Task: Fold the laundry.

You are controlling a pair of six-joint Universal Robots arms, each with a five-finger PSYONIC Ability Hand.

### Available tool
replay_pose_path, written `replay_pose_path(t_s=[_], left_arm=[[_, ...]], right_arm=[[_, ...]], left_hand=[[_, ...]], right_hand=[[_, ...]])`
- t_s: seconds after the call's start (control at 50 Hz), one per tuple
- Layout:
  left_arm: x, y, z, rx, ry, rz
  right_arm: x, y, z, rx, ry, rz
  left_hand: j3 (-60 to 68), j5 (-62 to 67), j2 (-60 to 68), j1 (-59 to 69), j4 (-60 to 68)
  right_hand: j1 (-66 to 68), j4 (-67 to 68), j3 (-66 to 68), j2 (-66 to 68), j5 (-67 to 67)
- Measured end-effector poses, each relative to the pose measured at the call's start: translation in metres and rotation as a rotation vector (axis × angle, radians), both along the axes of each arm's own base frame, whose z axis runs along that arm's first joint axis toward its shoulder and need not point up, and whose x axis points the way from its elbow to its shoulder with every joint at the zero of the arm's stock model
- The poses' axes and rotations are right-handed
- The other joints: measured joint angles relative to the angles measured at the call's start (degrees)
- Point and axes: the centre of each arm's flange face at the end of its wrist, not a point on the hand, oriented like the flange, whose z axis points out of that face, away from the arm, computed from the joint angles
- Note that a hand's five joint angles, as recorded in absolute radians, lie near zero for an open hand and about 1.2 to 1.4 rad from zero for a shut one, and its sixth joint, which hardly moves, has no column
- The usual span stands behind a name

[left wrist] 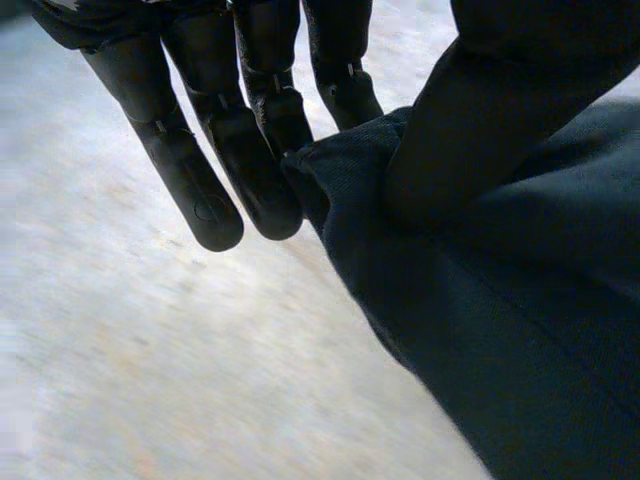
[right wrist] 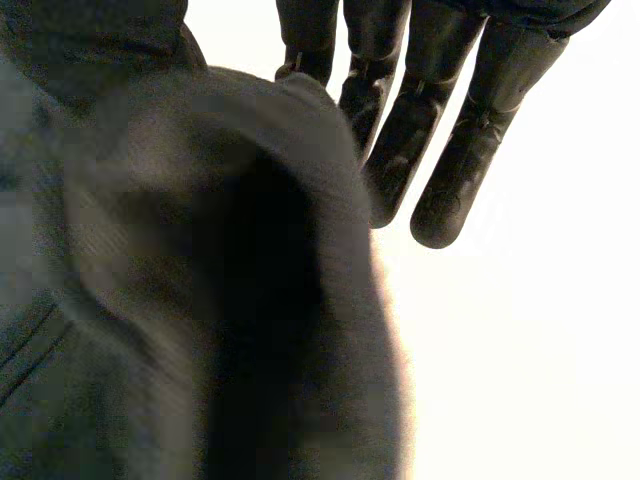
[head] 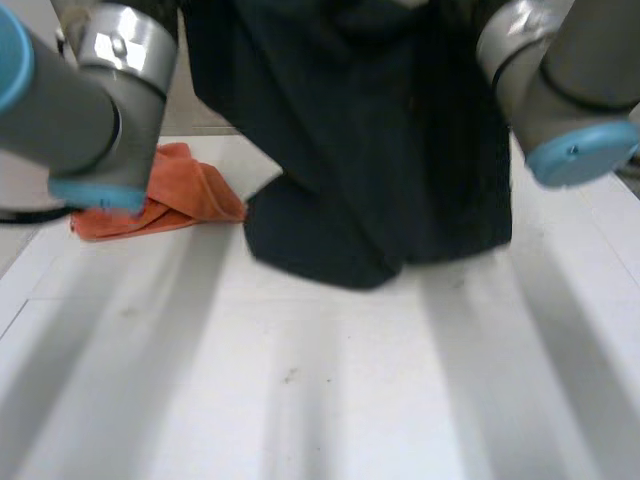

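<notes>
Two-handed hold of the dark garment [head: 380, 200] above the worktop [head: 330, 400]. We see the left hand [left wrist: 250, 150] with its fingers straight. A gathered fold of the garment is pinched between the innermost finger and the thumb [left wrist: 460, 130], and the other fingers lie bare beside the fold. The right hand [right wrist: 420, 130] mirrors this: straight fingers, with the cloth bunched against the innermost one on the thumb side, so we read it as a pinch as well.

The garment hangs from both hands and falls away beneath the palms. Its held upper edge runs from one hand across to the other, and its long axis drops from the hands to the worktop. In the head view its lower edge touches the worktop between the left arm [head: 90, 110] and the right arm [head: 560, 80], bunched rather than spread.

We judge that the coming move turns on this hanging relation. The cloth lies below and between the hands, equally near each, so laying it flat calls for both hands to travel together with the held edge kept taut.

An orange cloth [head: 185, 195] lies crumpled under the left arm, just beside the garment's lower edge. We judge it the likelier obstruction on that hand's side.
</notes>
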Motion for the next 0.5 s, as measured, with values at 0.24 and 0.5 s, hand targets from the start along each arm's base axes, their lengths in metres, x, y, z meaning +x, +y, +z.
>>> replay_pose_path(t_s=[0.24,0.5], left_arm=[[0.005,-0.009,0.018,-0.078,0.129,0.072],[0.029,0.044,-0.112,0.317,-0.107,0.080]], right_arm=[[-0.015,0.003,0.027,-0.136,-0.067,-0.048],[-0.046,0.057,-0.106,0.454,0.347,0.076]], left_hand=[[0.0,0.0,0.0,0.0,0.0],[0.0,0.0,0.0,0.0,0.0]], right_hand=[[0.0,0.1,0.6,0.0,1.5],[0.0,0.2,0.6,0.0,1.5]])
